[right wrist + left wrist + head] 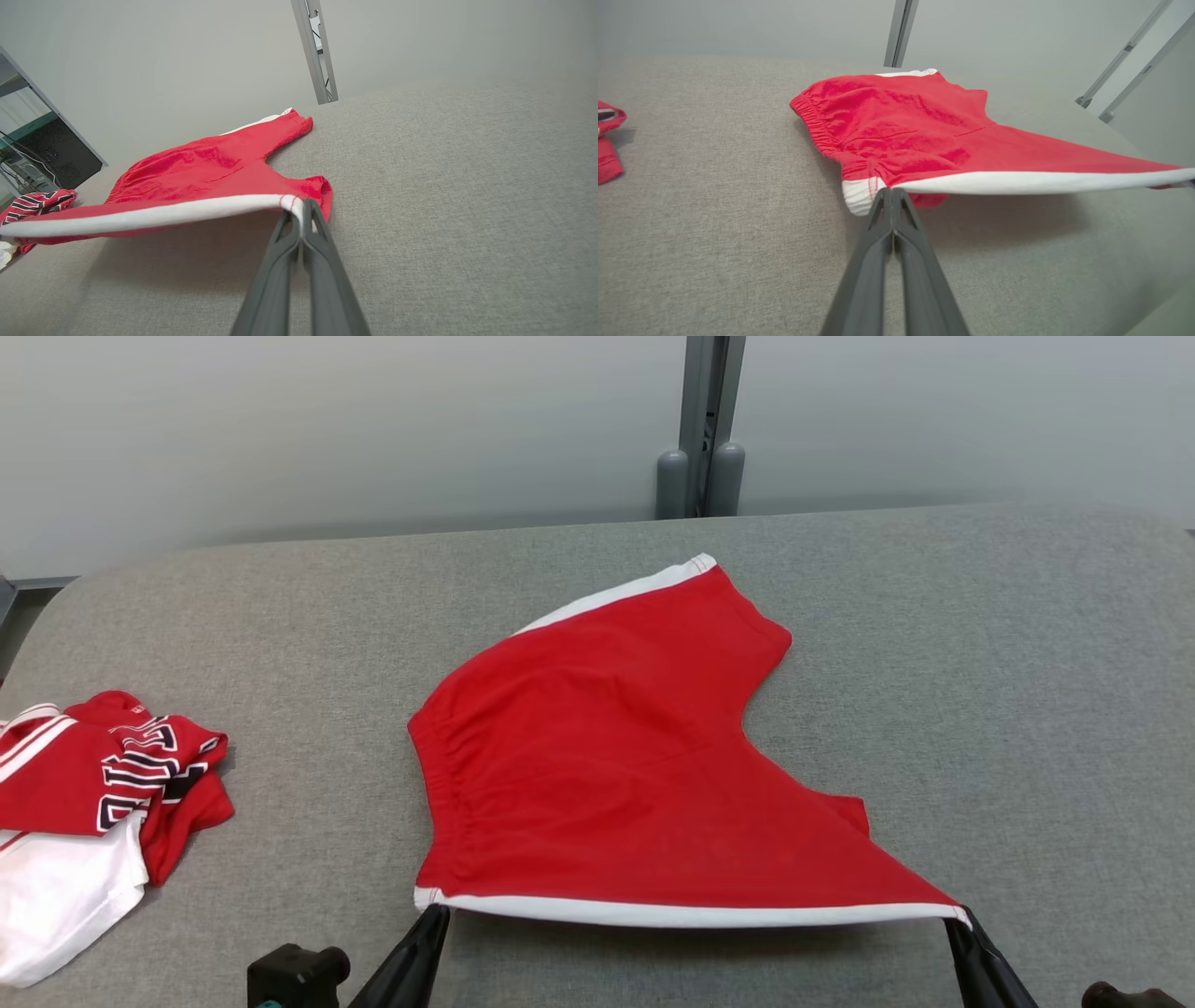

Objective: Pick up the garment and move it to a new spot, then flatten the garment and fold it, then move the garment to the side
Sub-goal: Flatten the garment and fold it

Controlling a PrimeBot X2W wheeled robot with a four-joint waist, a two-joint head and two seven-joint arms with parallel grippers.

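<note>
Two corners of the red garment (607, 756), its far half resting on the table (1027, 709), hang pinched in the left gripper (435, 915) and right gripper (959, 917) above the near edge. Such thin bites could slip under more tension; swinging left might catch the clothes pile (84, 793).

Dark, slim jaws on both arms
Left fingers (873, 266) and right fingers (280, 280) are long, tapering, matte charcoal, with a triangular recess near each tip; black wrist block (297, 975) with a teal spot; dark knob (1125, 997).
</note>
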